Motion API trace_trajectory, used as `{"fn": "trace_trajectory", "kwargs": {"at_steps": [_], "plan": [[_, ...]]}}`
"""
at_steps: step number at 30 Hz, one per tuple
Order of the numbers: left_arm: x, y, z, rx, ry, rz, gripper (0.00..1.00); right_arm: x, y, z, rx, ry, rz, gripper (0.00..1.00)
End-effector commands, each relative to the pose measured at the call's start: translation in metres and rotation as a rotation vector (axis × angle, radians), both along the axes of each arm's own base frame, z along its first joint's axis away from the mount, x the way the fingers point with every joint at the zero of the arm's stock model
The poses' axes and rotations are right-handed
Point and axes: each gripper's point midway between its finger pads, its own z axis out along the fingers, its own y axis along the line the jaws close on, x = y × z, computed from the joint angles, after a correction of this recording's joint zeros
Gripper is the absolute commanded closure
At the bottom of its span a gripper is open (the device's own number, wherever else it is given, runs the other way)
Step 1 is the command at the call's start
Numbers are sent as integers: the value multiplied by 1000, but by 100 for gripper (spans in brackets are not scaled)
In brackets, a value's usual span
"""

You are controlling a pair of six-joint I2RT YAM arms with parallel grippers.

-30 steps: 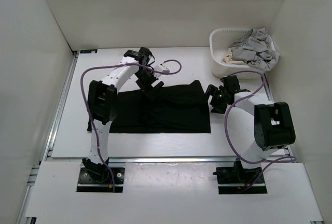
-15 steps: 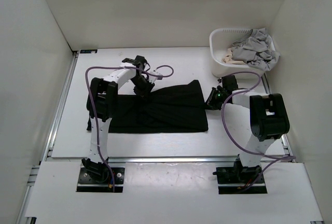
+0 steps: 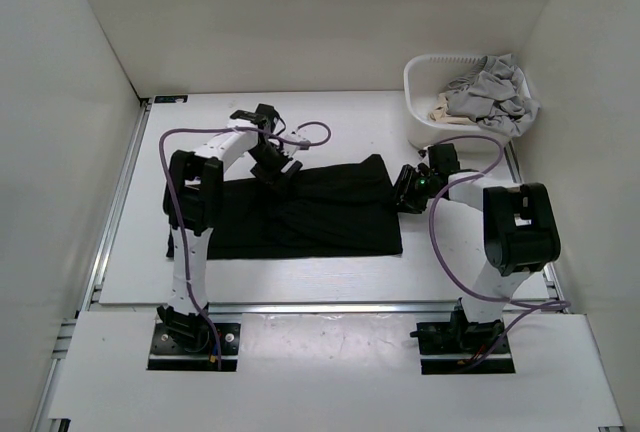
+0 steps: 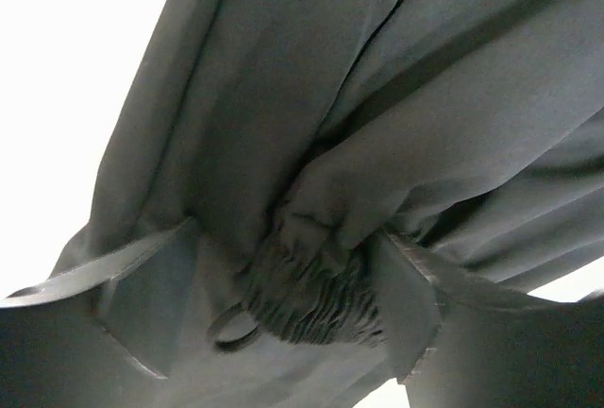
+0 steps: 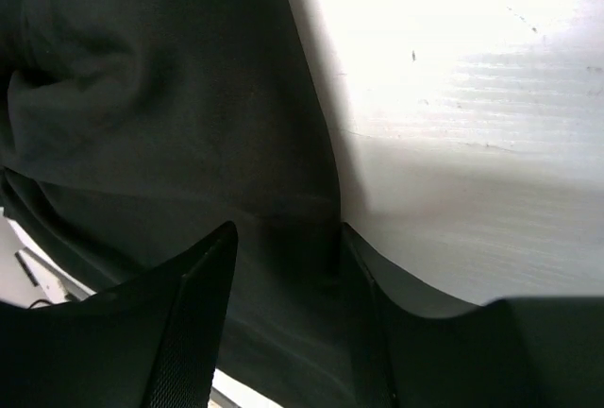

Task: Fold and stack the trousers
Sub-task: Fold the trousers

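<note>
black trousers [image 3: 310, 220] lie spread across the middle of the white tabletop [image 3: 340, 122] as both arms work at their edges. in the past second the left jaws have come down toward 8 o'clock at the garment's far edge, and the right jaws have moved in from 3 o'clock to its right-hand end. that end has drawn slightly inward and the far edge now rides up in a ridge. the left wrist view shows the left jaws wide open around a gathered wad of the black cloth. the right wrist view shows dark fabric running between the right jaws, which stand a little apart. whether they actually grip it cannot be told. the shift suggests the arms are taking hold of two points for a fold, which looks barely begun, with the trousers mostly flat. at 2 o'clock a white basket [image 3: 418, 82] sits at the tabletop's far corner, well apart from the trousers. it holds a crumpled grey garment [image 3: 490, 92] that spills over its 3 o'clock rim, and a cream cloth [image 3: 441, 109] tucked beside it, probably more laundry waiting its turn.
</note>
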Motion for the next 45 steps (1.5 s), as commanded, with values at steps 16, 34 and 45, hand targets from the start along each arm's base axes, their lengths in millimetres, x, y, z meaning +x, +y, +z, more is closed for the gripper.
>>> {"fn": "trace_trajectory", "kwargs": {"at_steps": [16, 34, 45], "plan": [[-3, 165, 75, 161, -180, 379, 0, -16, -86, 19, -161, 105, -174, 100], [-19, 4, 1, -159, 115, 145, 0, -30, -97, 210, -608, -10, -70, 100], [-18, -40, -36, -175, 165, 64, 0, 2, 117, 196, -552, -96, 188, 100]]}}
